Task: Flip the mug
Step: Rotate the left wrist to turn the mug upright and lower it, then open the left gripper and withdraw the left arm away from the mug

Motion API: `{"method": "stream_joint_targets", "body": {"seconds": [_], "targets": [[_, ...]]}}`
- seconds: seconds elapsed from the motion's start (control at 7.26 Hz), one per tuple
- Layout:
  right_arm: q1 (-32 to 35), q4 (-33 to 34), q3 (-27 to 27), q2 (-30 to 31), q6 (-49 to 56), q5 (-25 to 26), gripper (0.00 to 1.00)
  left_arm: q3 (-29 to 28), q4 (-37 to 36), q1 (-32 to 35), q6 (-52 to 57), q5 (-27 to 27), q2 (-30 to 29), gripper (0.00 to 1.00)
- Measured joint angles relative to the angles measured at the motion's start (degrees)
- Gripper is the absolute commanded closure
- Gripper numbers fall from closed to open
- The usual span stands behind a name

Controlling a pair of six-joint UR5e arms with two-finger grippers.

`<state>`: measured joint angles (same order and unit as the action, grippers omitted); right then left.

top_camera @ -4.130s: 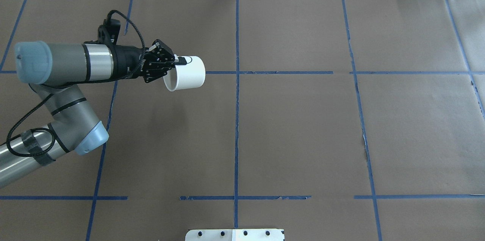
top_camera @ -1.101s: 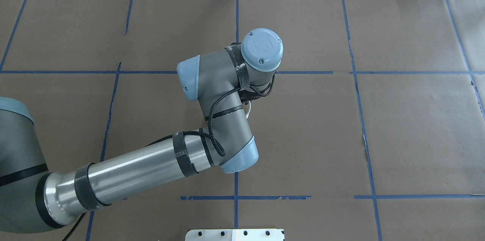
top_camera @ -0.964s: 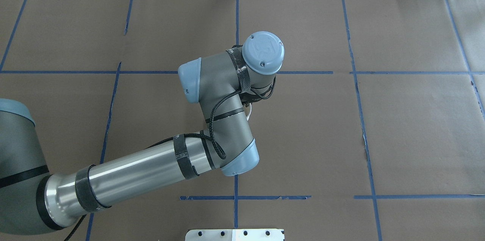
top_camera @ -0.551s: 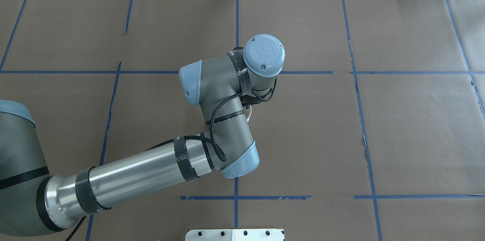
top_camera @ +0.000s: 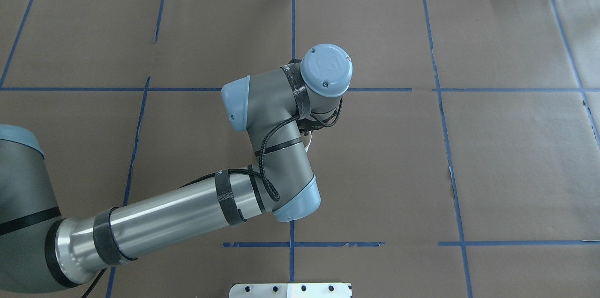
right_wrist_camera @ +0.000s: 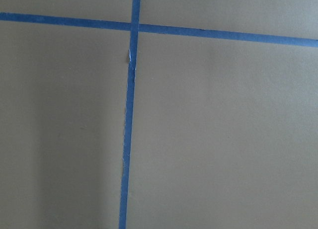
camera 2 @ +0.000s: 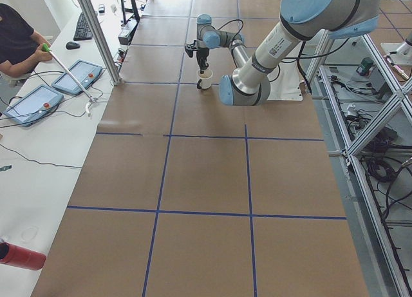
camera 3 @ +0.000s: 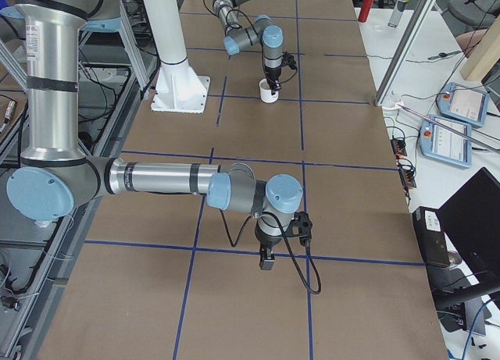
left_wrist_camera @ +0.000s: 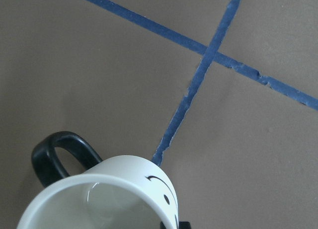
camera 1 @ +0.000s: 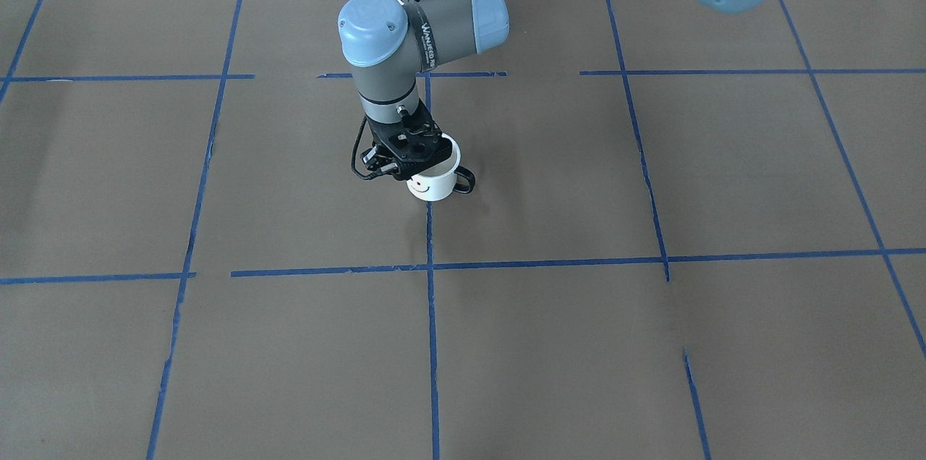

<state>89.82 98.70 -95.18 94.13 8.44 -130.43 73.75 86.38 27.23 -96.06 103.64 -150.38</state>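
Observation:
The white mug [camera 1: 432, 184] with a black smiley face stands upright, mouth up, near the table's middle by a blue tape line. Its black handle [camera 1: 464, 180] points toward the view's right. My left gripper [camera 1: 419, 168] comes straight down and is shut on the mug's rim. In the left wrist view the mug [left_wrist_camera: 99, 199] fills the bottom left, its inside empty. In the overhead view only a sliver of the mug [top_camera: 307, 141] shows under my left arm. My right gripper [camera 3: 266, 260] shows only in the exterior right view, low over the table, and I cannot tell its state.
Brown paper with a blue tape grid [camera 1: 431, 266] covers the table. A white base plate [top_camera: 290, 290] sits at the near edge. An operator [camera 2: 16, 36] and tablets [camera 2: 29, 104] are beside the table's far side. A red bottle [camera 2: 19, 255] lies there too.
Four seconds ago my left gripper held the mug sideways at the left. It now holds it upright at the middle. In the last second the wrist has crept slightly toward the robot.

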Motion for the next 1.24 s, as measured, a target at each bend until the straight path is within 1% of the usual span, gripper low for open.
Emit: {"method": "stream_joint_targets", "body": {"seconds": [0.28,0.55,0.96,1.1,1.24], "targets": [[0.0,0.0,0.0,0.0,0.0,0.0,0.0,0.3,0.1,-0.3,1.0,0.0,0.2,0.01],[0.0,0.0,0.0,0.0,0.0,0.0,0.0,2.0,0.1,-0.3,1.3,0.0,0.5,0.0],[0.0,0.0,0.0,0.0,0.0,0.0,0.0,9.5,-0.7,0.3,1.9,-0.1,3.0,0.01],[0.0,0.0,0.0,0.0,0.0,0.0,0.0,13.3,-2.0,0.9,4.7,-0.2,5.0,0.01],[0.0,0.0,0.0,0.0,0.0,0.0,0.0,18.6,-3.8,1.7,9.1,-0.2,8.3,0.01]]}}
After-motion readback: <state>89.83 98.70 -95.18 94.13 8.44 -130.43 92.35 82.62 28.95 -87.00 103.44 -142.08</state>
